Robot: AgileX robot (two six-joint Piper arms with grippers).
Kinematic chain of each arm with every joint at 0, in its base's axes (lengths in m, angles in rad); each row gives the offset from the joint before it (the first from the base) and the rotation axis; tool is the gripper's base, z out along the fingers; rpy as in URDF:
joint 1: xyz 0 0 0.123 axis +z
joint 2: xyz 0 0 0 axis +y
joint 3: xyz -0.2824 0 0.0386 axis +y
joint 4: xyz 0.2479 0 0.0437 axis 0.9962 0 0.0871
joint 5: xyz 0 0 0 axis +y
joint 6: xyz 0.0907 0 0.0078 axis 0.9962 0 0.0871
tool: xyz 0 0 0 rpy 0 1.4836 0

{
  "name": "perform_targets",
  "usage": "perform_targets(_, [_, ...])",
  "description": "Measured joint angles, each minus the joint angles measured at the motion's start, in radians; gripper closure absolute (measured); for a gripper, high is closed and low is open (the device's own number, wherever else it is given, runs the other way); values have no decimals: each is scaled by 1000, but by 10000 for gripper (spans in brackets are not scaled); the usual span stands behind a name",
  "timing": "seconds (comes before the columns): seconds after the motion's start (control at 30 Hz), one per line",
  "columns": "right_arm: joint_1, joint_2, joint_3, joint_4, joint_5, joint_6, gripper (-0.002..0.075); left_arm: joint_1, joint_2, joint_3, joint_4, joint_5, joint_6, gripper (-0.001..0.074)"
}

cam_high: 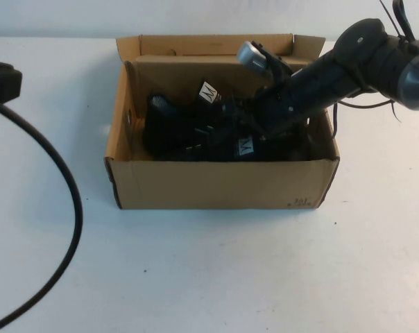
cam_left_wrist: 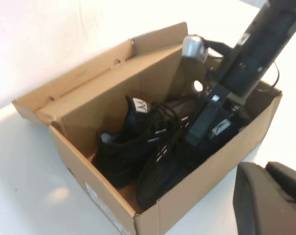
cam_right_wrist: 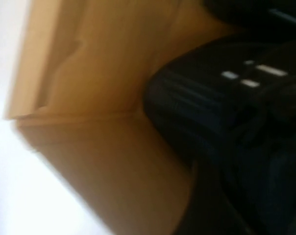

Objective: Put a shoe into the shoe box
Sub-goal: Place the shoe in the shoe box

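The brown cardboard shoe box stands open in the middle of the table, lid flap folded back. Two black sneakers lie inside. The shoe lies along the front wall, with white dashes and an "M" tab; it also shows in the left wrist view and the right wrist view. Its mate with the upright white "M" tab lies behind it. My right gripper reaches down into the box from the right, onto the shoe. My left gripper is shut and empty at the far left, away from the box.
A thick black cable curves across the white table on the left. The right arm crosses over the box's right wall. The box's inner walls stand close around the shoe.
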Motion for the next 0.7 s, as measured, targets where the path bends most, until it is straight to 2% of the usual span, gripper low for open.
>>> perform_targets(0.13, [0, 0, 0, -96, -16, 51, 302, 0, -35, 0, 2, 4, -7, 736])
perform_targets(0.3, [0, -7, 0, -105, -16, 52, 220, 0, -42, -2, 18, 9, -35, 736])
perform_targets(0.7, [-11, -115, -5, -220, 19, 82, 201, 0, -42, -2, 45, 22, -46, 736])
